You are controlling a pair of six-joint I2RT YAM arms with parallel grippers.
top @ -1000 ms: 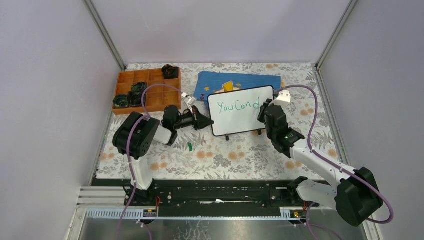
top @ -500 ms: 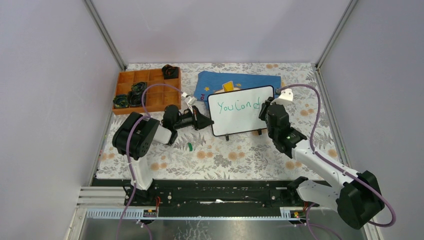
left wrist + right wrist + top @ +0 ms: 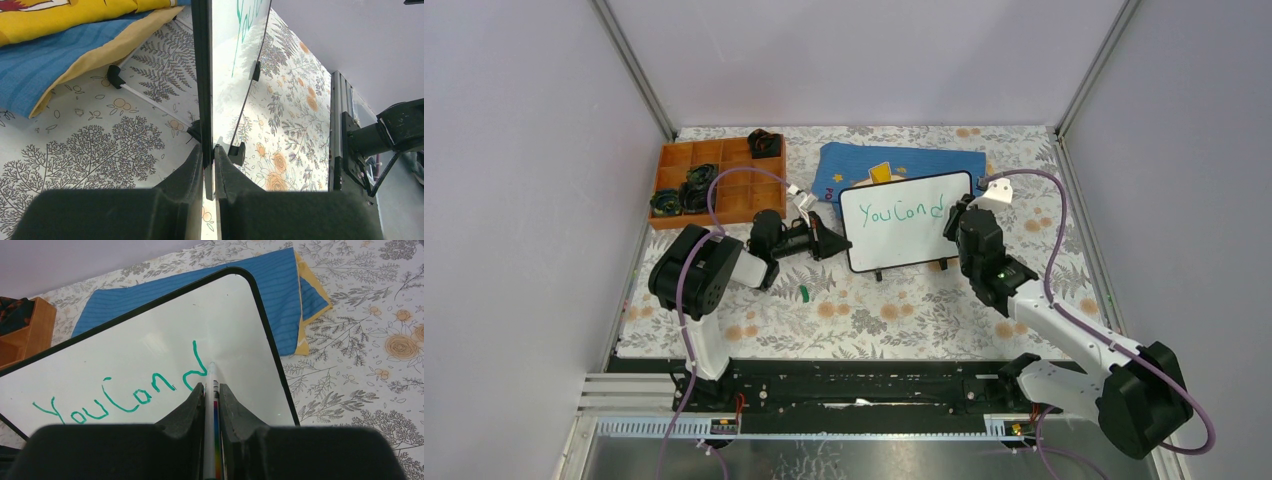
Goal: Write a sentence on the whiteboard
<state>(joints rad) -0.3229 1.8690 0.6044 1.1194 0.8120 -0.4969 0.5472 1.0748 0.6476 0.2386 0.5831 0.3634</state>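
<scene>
I count one flowered table cover (image 3: 874,310), and on it one blue cloth (image 3: 904,160) at the back and one orange compartment tray (image 3: 714,180) at the back left. The tray holds a few dark items too small for me to count.

There is one whiteboard (image 3: 904,235), propped on small black feet just in front of the cloth, mid-table. My left gripper (image 3: 832,243) is clamped on its left rim, one finger on each face (image 3: 209,155). My right gripper (image 3: 952,222) is closed around one marker (image 3: 210,377), whose tip meets the board (image 3: 150,335).

One line of green writing (image 3: 125,397) reads "You Can d". One small green piece (image 3: 804,293) lies near the left arm; I can't tell what it is.

From above, the right gripper covers the board's lower right corner. The left wrist view sees the board edge-on (image 3: 202,75), with the writing barely showing. The marker's body is cut off at the bottom of the right wrist view.
</scene>
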